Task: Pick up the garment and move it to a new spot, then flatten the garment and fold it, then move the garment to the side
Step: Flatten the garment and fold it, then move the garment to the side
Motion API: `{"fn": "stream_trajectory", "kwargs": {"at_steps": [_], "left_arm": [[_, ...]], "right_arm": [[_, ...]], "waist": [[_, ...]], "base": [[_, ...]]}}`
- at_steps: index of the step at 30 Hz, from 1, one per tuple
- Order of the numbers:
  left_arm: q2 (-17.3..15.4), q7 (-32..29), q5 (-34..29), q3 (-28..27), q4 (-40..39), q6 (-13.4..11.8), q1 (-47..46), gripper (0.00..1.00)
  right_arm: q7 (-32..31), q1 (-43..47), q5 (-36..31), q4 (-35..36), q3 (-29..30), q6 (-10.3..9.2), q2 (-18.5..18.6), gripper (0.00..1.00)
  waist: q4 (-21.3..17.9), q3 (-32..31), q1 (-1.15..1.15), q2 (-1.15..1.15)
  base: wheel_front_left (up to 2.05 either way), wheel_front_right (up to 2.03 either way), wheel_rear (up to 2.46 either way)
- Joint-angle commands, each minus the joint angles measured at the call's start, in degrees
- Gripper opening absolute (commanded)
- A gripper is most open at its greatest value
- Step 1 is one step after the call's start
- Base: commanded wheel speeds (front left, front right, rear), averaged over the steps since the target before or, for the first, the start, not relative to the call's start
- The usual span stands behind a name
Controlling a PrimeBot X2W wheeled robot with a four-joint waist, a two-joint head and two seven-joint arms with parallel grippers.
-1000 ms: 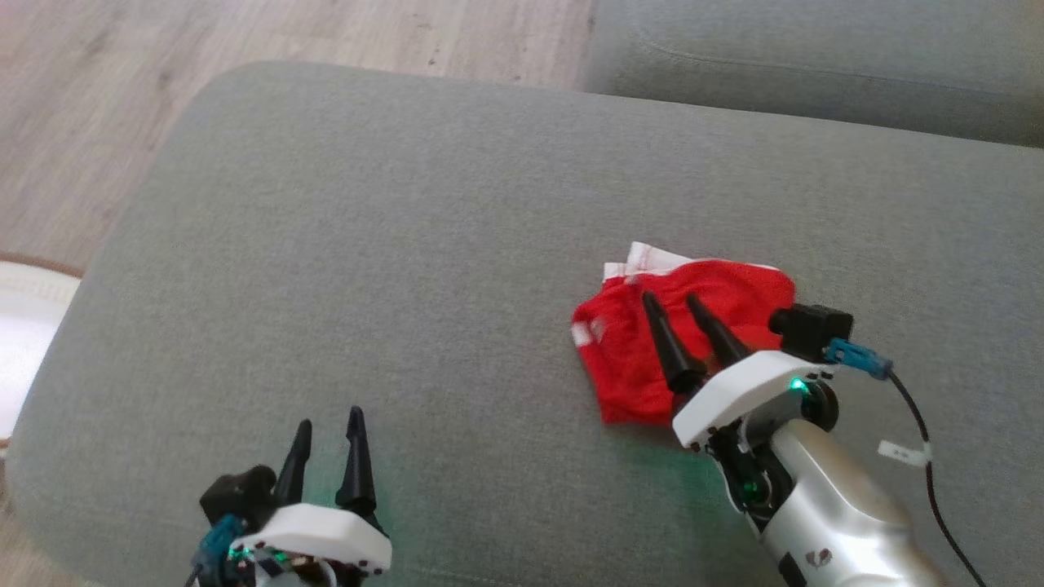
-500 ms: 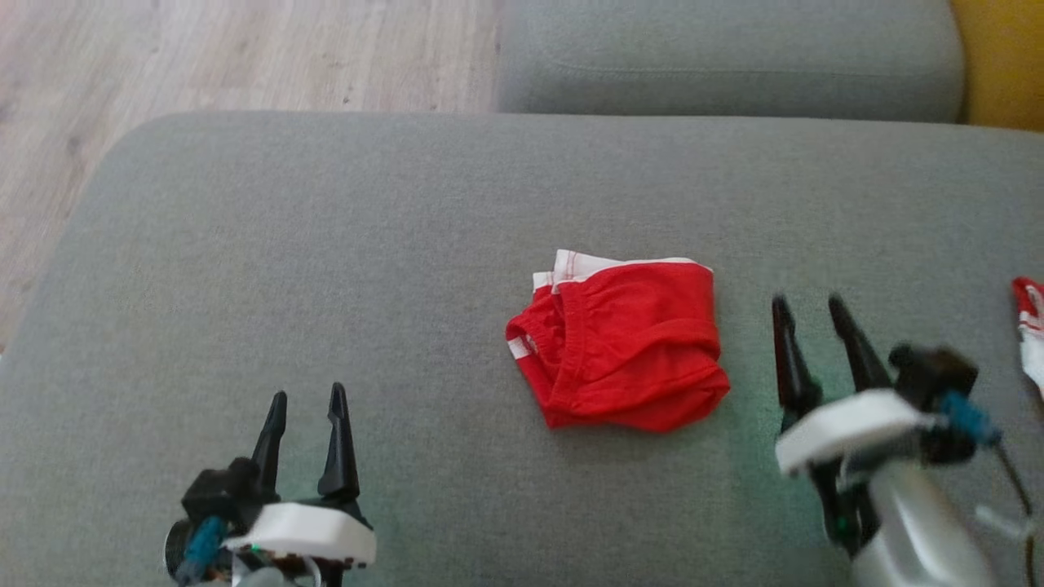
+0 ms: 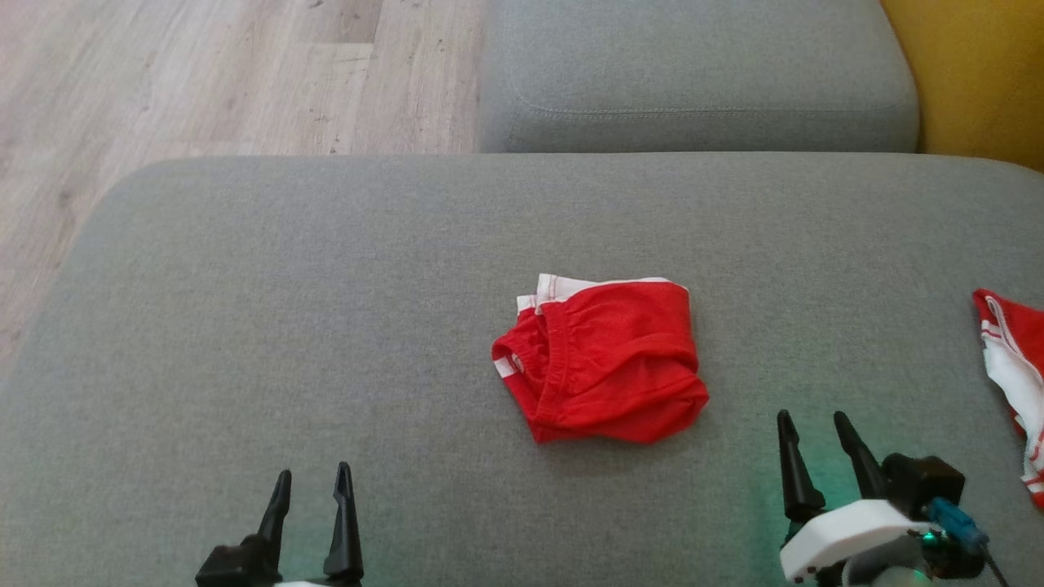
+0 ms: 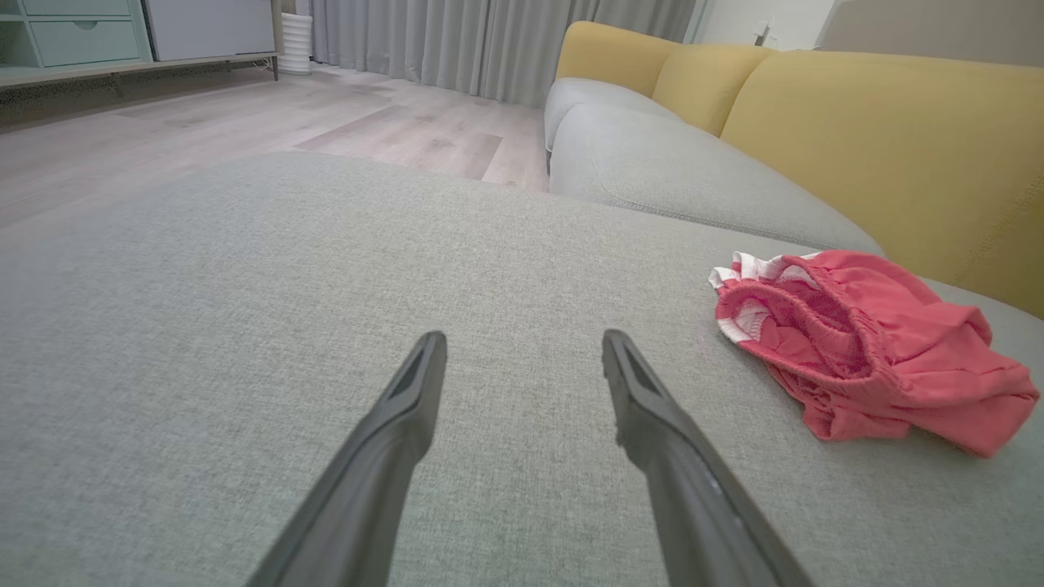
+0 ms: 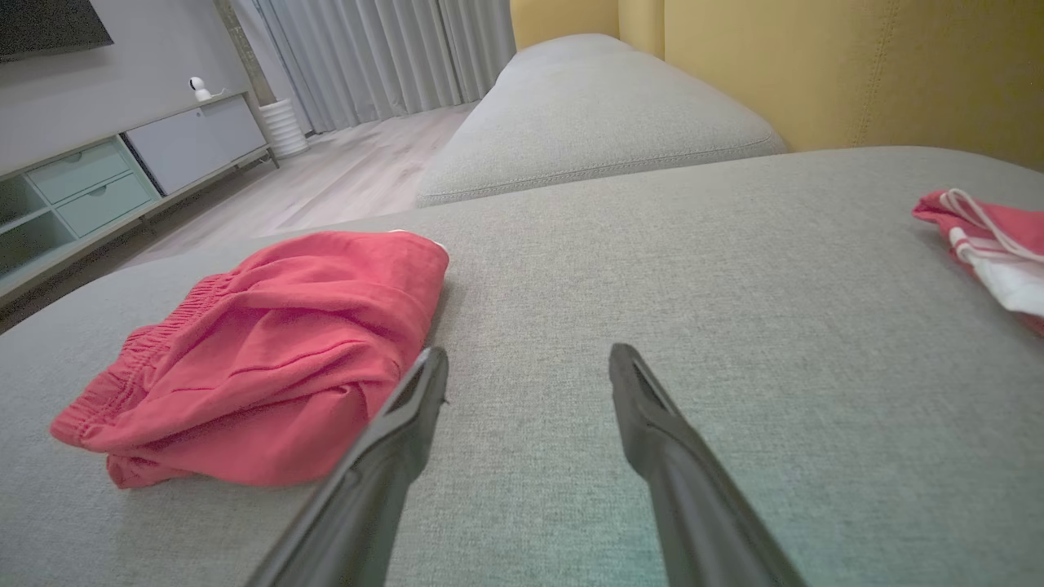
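Observation:
A bright red garment [image 3: 603, 363] with a red waistband and white trim lies folded in a compact bundle in the middle of the grey seat cushion [image 3: 326, 326]. It also shows in the left wrist view [image 4: 864, 342] and the right wrist view [image 5: 261, 350]. A second red garment [image 3: 1015, 359] with white panels and striped trim lies at the right edge [image 5: 991, 244]. My right gripper [image 3: 812, 417] stands open and empty, near and to the right of the folded bundle [image 5: 528, 352]. My left gripper [image 3: 313, 473] is open and empty at the lower left, well apart from both [image 4: 524, 338].
A second grey cushion [image 3: 693, 73] adjoins the far side. A yellow backrest [image 3: 971, 73] rises at the far right. Wooden floor [image 3: 204, 73] lies beyond the cushion's left and far-left edges. Bare cushion spreads left of the folded garment.
My right gripper has come off the folded garment and drawn back to its near right. The head view has turned, bringing the second garment into sight at the right.

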State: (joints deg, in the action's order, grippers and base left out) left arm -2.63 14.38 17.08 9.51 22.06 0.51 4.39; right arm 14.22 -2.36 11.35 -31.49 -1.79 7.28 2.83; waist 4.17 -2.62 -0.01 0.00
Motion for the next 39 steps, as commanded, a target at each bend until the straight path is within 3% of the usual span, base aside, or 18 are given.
{"fn": "stream_trajectory", "kwargs": {"at_steps": [1, 7, 13, 27, 30, 31, 32, 39], "left_arm": [[-0.2, 0.6, 0.0, -1.1, -1.9, -0.2, -1.8, 1.00], [-0.2, 0.6, 1.1, -0.9, -2.1, -0.1, -2.2, 1.00], [-0.2, 0.6, 2.1, 0.3, -1.4, 0.2, -2.6, 1.00], [-0.2, 0.6, 2.5, 1.4, -0.6, 0.8, -3.8, 1.00], [-0.2, 0.6, 2.8, 1.0, -1.2, 1.0, -3.8, 1.00], [-0.2, 0.6, 2.8, 0.9, -1.3, 1.1, -3.7, 1.00], [-0.2, 0.6, 2.8, 0.8, -1.3, 1.2, -3.7, 1.00], [-0.2, 0.6, 3.1, 0.7, -1.5, 1.8, -3.8, 1.00]], "right_arm": [[0.8, -1.9, 0.7, 2.2, -2.0, 0.21, 0.1, 1.00], [0.8, -3.3, -1.1, 0.8, -4.3, 0.21, 0.1, 1.00], [0.8, -7.6, -6.2, -5.0, -7.0, 0.21, 0.1, 1.00], [0.8, -12.2, -6.8, -10.8, -7.2, 0.21, 0.1, 0.99], [0.8, -12.2, -6.4, -10.5, -7.7, 0.21, 0.1, 0.48], [0.8, -12.2, -6.3, -10.4, -7.8, 0.21, 0.1, 0.41], [0.8, -12.1, -6.3, -10.5, -7.9, 0.21, 0.1, 0.00], [0.8, -9.9, -4.3, -8.0, -9.5, 0.21, 0.1, 0.00]], "waist": [[0.0, 0.0, 0.01, 0.00], [0.1, 0.5, 0.01, 0.00], [1.6, 1.6, 0.01, 0.00], [6.1, 3.8, 0.01, 0.00], [6.1, 4.1, 0.01, 0.00], [6.0, 4.2, 0.01, 0.00], [5.9, 4.2, 0.01, 0.00], [4.5, 3.4, 0.01, 0.00]], "base": [[0.00, 0.00, 0.00], [0.00, 0.00, 0.00], [0.00, 0.00, 0.00], [0.00, 0.00, 0.00], [0.00, 0.00, 0.00], [0.00, 0.00, 0.00], [0.00, 0.00, 0.00], [0.00, 0.00, 0.00]]}}
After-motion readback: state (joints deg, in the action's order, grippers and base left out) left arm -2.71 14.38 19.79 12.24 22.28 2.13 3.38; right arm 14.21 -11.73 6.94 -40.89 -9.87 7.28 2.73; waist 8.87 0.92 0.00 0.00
